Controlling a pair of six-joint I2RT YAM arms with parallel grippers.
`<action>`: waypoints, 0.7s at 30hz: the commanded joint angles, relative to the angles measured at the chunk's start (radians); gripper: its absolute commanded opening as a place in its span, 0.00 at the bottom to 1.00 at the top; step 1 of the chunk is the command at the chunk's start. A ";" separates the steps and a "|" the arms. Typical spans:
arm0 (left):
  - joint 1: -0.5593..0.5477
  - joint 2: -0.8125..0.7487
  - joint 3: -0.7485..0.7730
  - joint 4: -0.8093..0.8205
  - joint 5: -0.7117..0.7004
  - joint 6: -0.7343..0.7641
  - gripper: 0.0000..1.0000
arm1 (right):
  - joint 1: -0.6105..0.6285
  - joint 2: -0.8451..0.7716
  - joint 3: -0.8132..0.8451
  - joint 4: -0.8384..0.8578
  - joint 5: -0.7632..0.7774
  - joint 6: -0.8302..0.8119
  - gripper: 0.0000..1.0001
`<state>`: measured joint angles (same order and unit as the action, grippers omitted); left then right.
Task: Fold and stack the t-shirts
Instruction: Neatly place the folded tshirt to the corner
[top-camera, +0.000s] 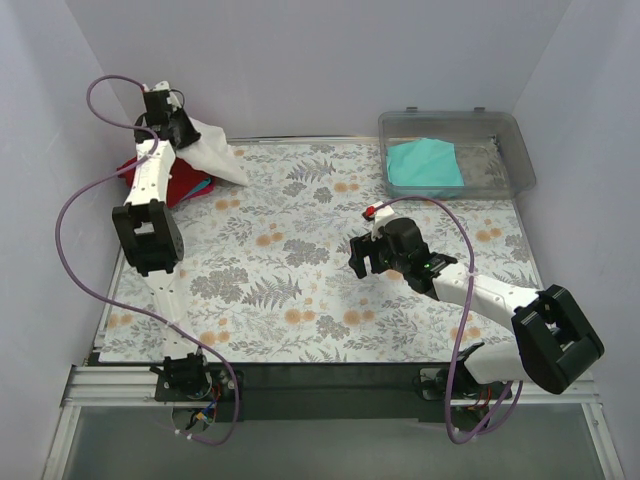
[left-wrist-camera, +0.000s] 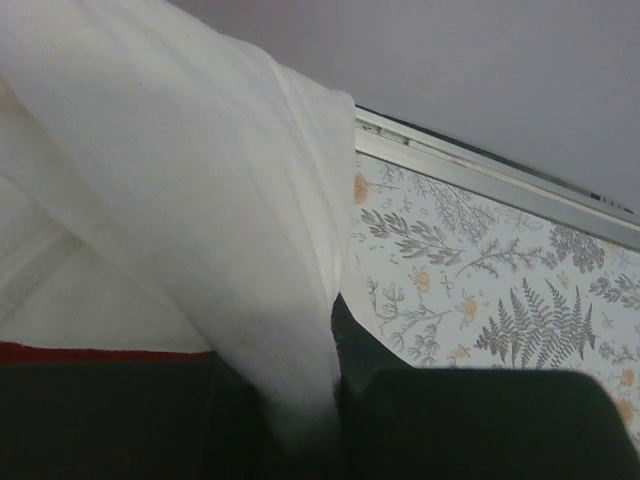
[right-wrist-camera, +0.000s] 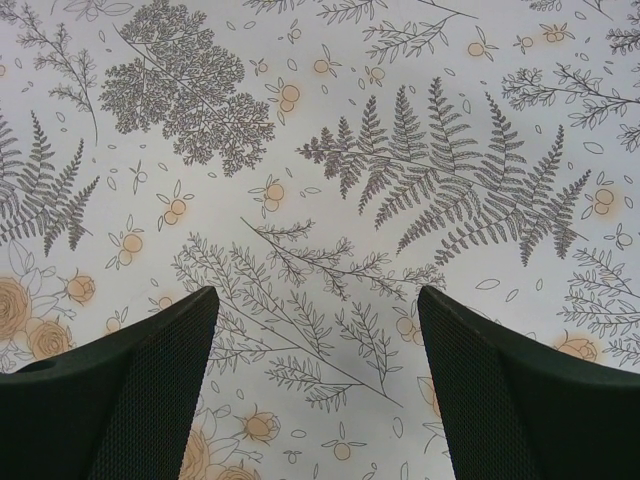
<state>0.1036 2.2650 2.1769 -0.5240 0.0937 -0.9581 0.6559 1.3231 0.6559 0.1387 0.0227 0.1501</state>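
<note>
Presently the left arm reaches to the far left corner of the counter (top-camera: 300, 290). Its left pincer (top-camera: 172, 128) is clenched on the white t-shirt (top-camera: 215, 148). The wrist view confirms the grip: white cloth runs down between the two dark fingers (left-wrist-camera: 480, 425) and is pinched there. The garment is raised at the gripped end and drapes down and to the right, with its lower edge reaching the floral surface near the back rail. It is unfolded and hangs in loose pleats. A thin red band (left-wrist-camera: 100, 352) shows beneath the white cloth in the wrist view - whether this is print or another garment cannot be told.

A heap of red t-shirts (top-camera: 170, 188) lies under and mostly just right of the left arm, at the counter's left edge. A sliver of blue-green cloth (top-camera: 205, 186) shows at the heap's right side.

A clear plastic bin (top-camera: 520, 150) sits at the far right corner - inside it a folded teal t-shirt (top-camera: 425, 165) lies flat toward the left half.

The right pincer (top-camera: 372, 258) hangs over the middle of the counter, right of centre, well apart from every garment. It is released, its fingers (right-wrist-camera: 150, 390) spread wide with only fern-and-rose pattern between them.
</note>
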 joint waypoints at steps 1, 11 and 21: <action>0.042 -0.061 0.073 0.001 0.011 -0.008 0.00 | 0.002 0.002 -0.009 0.055 -0.015 -0.015 0.73; 0.137 -0.094 0.081 -0.007 0.037 -0.008 0.00 | 0.002 -0.010 -0.022 0.075 -0.069 -0.011 0.73; 0.202 -0.199 -0.072 0.087 0.075 -0.051 0.00 | 0.004 -0.028 -0.032 0.085 -0.092 -0.007 0.73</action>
<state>0.2752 2.2082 2.1090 -0.4934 0.1646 -0.9985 0.6559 1.3224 0.6250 0.1764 -0.0494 0.1509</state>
